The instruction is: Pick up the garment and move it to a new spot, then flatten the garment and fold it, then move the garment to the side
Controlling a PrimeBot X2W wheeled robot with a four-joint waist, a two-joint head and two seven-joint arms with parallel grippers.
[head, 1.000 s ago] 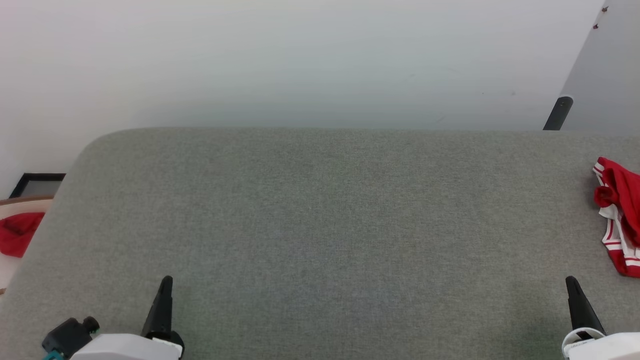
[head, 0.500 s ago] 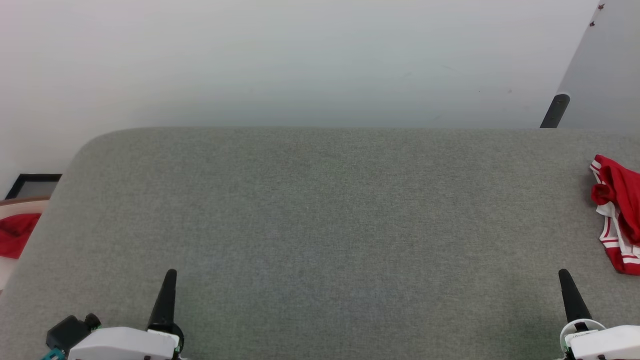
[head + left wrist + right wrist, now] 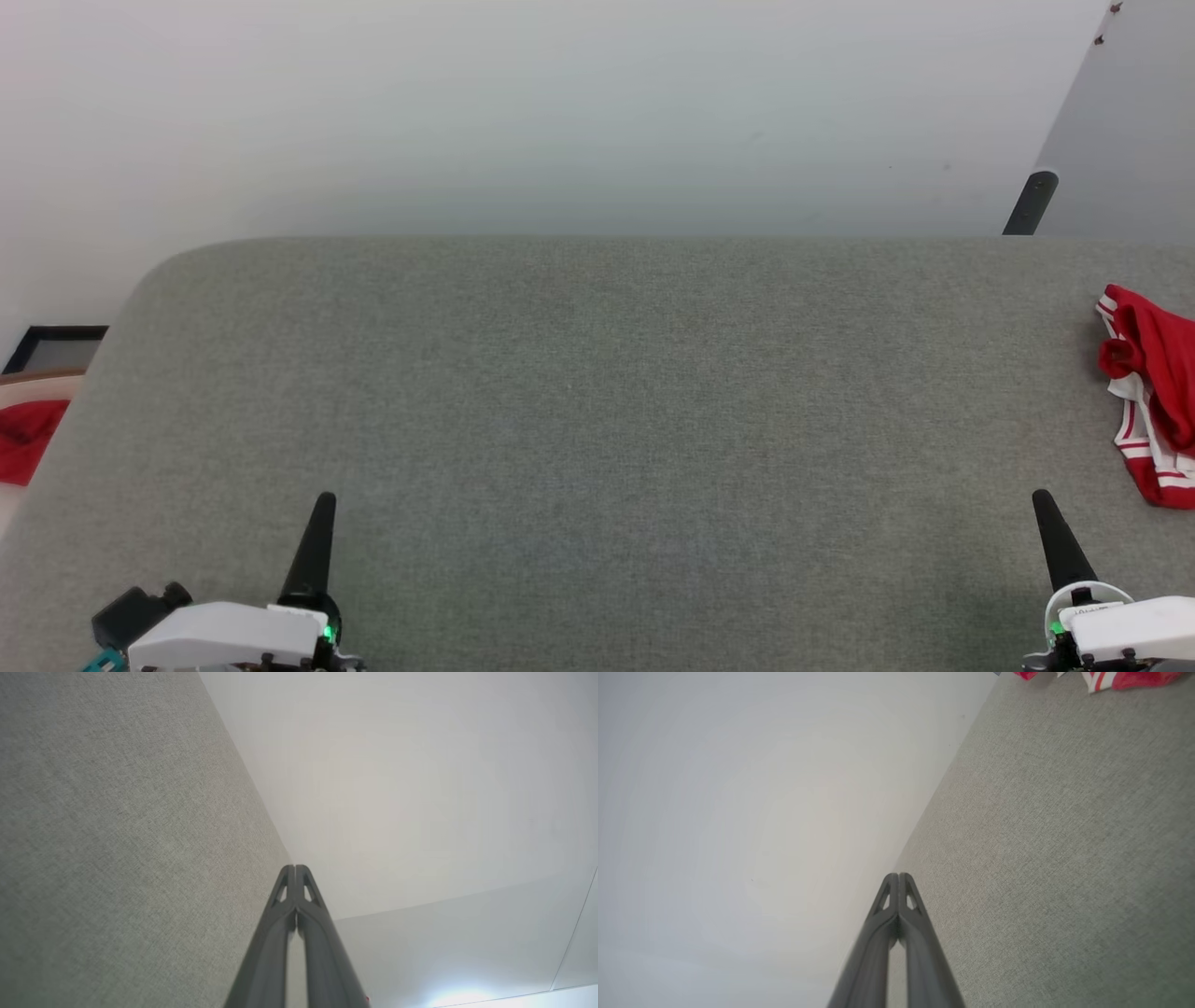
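Plainly, left gripper [image 3: 323,502] and right gripper [image 3: 1039,497] clenched on nothing, garment [image 3: 1153,392] bunched at the right edge

In the head view the garment lies crumpled on the grey fabric-covered table [image 3: 597,392], far over on the robot's right, and the picture's edge cuts it off. What shows of it is bright red cloth with white parts and red-and-white striped trim along its near end. It rests on the table top, and neither gripper touches it.

The right gripper sits low at the near right of the table, its dark fingers pressed together into one tapering point that aims away from the robot. The garment is ahead of it and a little to its right, near but apart. The right wrist view shows the two fingers [image 3: 871,952] meeting at their tips with nothing between them. A strip of the red and striped cloth shows at the top right corner of that view, beyond bare grey fabric.

The left gripper is at the near left, well apart from the garment, and is likewise closed to a single point. The left wrist view shows its fingers [image 3: 273,952] touching at the tips, empty, beside the table's grey fabric.

Off the table's left edge a plain red cloth [image 3: 26,439] lies in a pale container [image 3: 42,378], with a black frame [image 3: 58,343] just behind it. A dark post [image 3: 1027,201] stands behind the far right corner
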